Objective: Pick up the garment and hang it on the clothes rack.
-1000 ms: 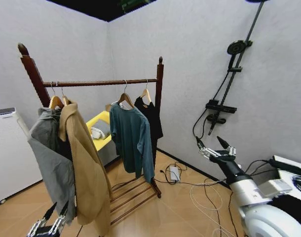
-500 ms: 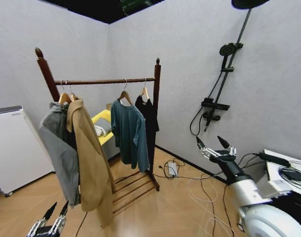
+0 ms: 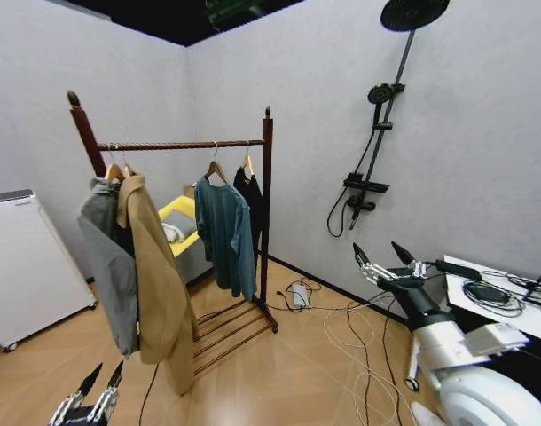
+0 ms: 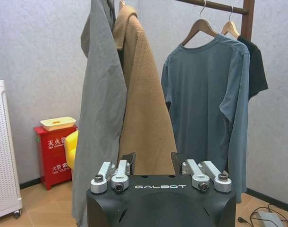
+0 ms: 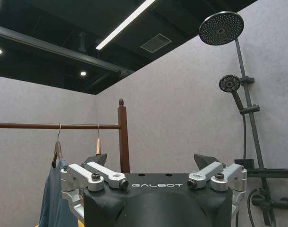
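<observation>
The garment, a black shirt on a wooden hanger, hangs at the right end of the clothes rack, beside its right post. In the left wrist view the garment is next to a teal sweater, with the clothes rack's bar above. My left gripper is low at the bottom left, open and holding nothing, well short of the rack. My right gripper is open and raised at the right, far from the rack. In the right wrist view the right gripper faces the rack's post.
A tan coat and a grey garment hang at the rack's left end. A white appliance stands at the left and a yellow seat behind the rack. Cables cross the floor. A shower fixture is on the right wall.
The whole head picture has shifted: the rack sits further left and smaller, and the shower head has come into view. Both grippers keep their pose.
</observation>
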Controlling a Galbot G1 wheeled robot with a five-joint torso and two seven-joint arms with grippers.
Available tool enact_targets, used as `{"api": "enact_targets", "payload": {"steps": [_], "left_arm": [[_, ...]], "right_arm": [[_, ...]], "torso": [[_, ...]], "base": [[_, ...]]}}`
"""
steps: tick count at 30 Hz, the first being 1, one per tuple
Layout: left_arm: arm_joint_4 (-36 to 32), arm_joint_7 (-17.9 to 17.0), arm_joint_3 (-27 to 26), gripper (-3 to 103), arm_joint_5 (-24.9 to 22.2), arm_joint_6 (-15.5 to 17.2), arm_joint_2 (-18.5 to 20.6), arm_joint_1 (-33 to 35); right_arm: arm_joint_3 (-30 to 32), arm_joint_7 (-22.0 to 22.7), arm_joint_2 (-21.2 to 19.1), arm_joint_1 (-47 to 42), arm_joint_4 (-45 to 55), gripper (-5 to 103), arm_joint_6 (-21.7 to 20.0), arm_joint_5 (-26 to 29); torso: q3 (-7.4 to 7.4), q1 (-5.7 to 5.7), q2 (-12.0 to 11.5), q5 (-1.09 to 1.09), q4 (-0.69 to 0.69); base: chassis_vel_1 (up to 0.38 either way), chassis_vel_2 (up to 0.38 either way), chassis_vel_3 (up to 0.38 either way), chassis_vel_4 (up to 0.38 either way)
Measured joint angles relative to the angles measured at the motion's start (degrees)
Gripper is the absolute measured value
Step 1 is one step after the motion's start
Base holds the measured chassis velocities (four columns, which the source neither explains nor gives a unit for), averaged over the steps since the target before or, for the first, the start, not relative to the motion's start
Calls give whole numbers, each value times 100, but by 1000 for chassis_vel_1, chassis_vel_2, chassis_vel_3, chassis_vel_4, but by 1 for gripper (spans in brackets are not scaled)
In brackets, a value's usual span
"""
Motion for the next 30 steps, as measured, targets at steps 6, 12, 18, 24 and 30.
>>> {"api": "enact_targets", "payload": {"steps": [6,12,18,24,30], "left_arm": [[0,0,0,46,0,0,0,0],[0,0,0,46,0,0,0,0],[0,1,0,46,0,0,0,0],[0,2,0,46,0,0,0,0],[0,2,0,46,0,0,0,0]], "right_arm": [[28,8,30,4,0,100,-5,-1],[30,21,24,31,0,100,-18,-1],[64,44,12,-3,0,100,-32,3],[16,67,40,-13,0,100,-68,-45],[-6,109,25,41,0,100,-115,-51]], "torso": [[-2,-5,2,-1,-4],[-2,-5,2,-1,-4],[-2,-5,3,-2,-4],[-2,-5,2,0,-5],[-2,-5,3,-1,-4]], "base": [[-42,-63,-69,-47],[-58,-105,-97,-83],[-125,-104,-102,-106],[-138,-133,-116,-131],[-114,-133,-122,-126]]}}
